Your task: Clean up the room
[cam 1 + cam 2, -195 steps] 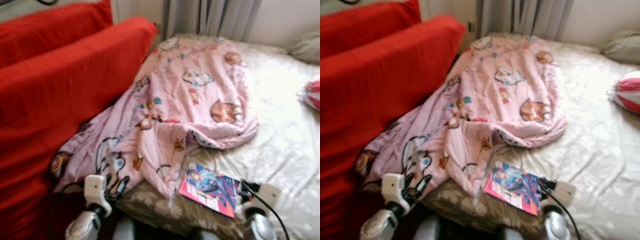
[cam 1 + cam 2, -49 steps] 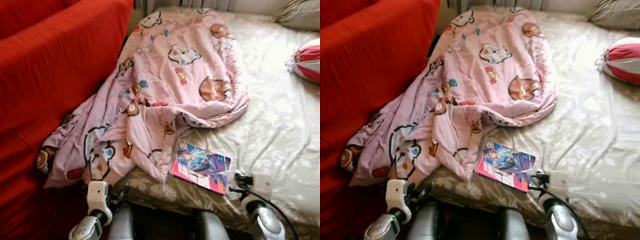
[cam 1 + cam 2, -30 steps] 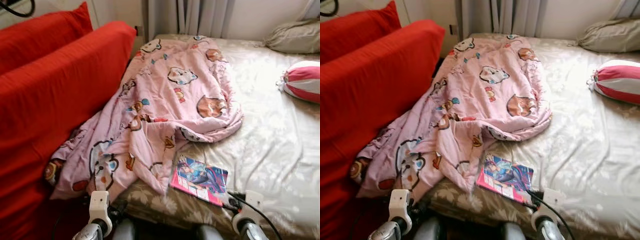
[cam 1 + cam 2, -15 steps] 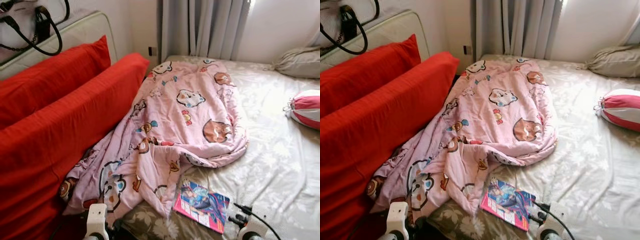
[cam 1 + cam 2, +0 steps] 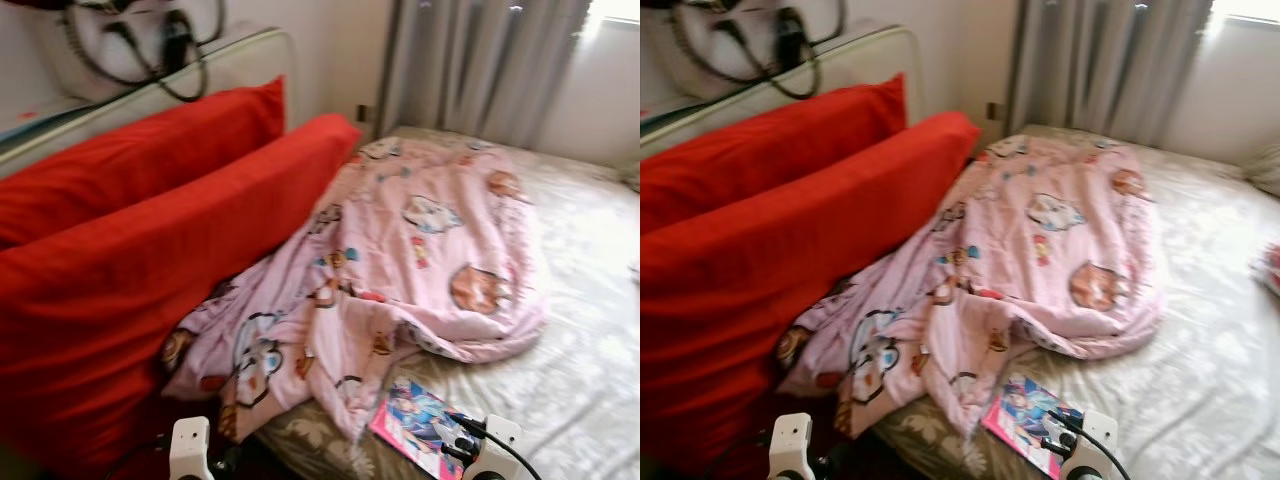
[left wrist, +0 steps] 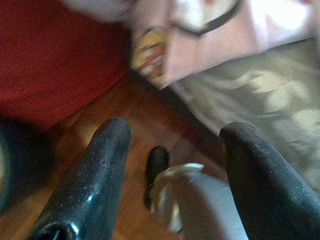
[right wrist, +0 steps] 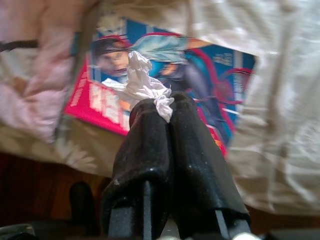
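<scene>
A crumpled white tissue (image 7: 142, 82) sticks out from between the tips of my right gripper (image 7: 167, 107), which is shut on it. That gripper hovers at the bed's near edge, just above a colourful magazine (image 5: 418, 432) lying flat on the sheet. A pink cartoon-print blanket (image 5: 430, 250) sprawls across the bed and spills over its near left corner. My left gripper (image 6: 175, 132) is open and holds nothing. It hangs low by that corner, over the wooden floor (image 6: 125, 110).
Two big red cushions (image 5: 150, 250) stand along the bed's left side. Behind them is a mattress standing on edge with a bag on top. Grey curtains (image 5: 480, 60) hang at the back. The floral bed sheet (image 5: 590, 340) stretches out to the right.
The camera has tilted up and turned left, so the striped pillow has nearly left the picture and both wrists sit lower in it. Blanket and magazine lie as before.
</scene>
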`<state>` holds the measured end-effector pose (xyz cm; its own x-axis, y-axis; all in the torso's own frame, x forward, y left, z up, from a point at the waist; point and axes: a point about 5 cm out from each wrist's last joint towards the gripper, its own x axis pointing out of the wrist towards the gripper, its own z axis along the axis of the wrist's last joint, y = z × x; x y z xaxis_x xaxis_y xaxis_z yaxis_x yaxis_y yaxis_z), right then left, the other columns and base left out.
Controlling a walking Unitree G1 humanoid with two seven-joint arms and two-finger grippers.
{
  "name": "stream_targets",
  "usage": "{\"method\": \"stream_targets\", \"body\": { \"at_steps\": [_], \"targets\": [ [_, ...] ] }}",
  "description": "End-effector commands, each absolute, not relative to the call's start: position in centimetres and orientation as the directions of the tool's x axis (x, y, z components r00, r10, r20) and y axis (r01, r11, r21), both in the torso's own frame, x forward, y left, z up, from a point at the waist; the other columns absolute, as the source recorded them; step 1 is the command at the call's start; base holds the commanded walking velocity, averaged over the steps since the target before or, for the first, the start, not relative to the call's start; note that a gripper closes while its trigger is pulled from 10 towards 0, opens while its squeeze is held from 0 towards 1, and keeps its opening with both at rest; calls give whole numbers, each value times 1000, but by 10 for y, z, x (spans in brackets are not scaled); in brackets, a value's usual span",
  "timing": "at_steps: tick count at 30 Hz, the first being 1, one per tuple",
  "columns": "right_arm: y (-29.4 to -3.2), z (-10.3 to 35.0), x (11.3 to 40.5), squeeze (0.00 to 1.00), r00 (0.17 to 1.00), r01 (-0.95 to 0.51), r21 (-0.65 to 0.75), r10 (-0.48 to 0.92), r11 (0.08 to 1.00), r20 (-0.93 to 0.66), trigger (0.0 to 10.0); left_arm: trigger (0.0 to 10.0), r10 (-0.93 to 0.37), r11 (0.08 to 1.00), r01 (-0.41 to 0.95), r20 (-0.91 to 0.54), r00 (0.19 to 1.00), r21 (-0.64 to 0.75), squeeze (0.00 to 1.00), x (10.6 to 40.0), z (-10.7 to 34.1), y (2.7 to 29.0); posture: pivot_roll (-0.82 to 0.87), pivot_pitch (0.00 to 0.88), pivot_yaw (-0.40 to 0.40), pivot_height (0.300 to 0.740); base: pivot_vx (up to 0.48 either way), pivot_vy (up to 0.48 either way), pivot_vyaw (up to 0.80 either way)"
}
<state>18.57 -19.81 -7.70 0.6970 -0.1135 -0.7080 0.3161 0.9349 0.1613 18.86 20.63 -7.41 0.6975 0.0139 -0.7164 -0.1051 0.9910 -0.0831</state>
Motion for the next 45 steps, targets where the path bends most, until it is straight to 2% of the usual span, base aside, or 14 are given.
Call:
{"method": "stream_targets", "body": {
  "at_steps": [1,22,33,45],
  "targets": [
    [-200,-78,183,0,685,326,153,-122,933,-718,10000,10000,23,990,-119,-736,677,-79,0,185,-77,207,77,37,-17,740,0,0,794],
    [-203,-80,180,0,675,289,131,-105,948,-730,10000,10000,34,987,-136,-737,675,-80,0,183,-75,220,82,64,-38,740,0,0,792],
    [-205,-80,178,0,671,290,124,-110,949,-733,10000,10000,22,984,-145,-751,660,-100,0,167,-85,205,80,65,-45,740,0,0,759],
    [-206,-82,176,0,660,319,142,-111,937,-743,10000,10000,16,981,-156,-750,661,-117,0,168,-86,196,84,64,-44,740,0,90,0]
  ]
}}
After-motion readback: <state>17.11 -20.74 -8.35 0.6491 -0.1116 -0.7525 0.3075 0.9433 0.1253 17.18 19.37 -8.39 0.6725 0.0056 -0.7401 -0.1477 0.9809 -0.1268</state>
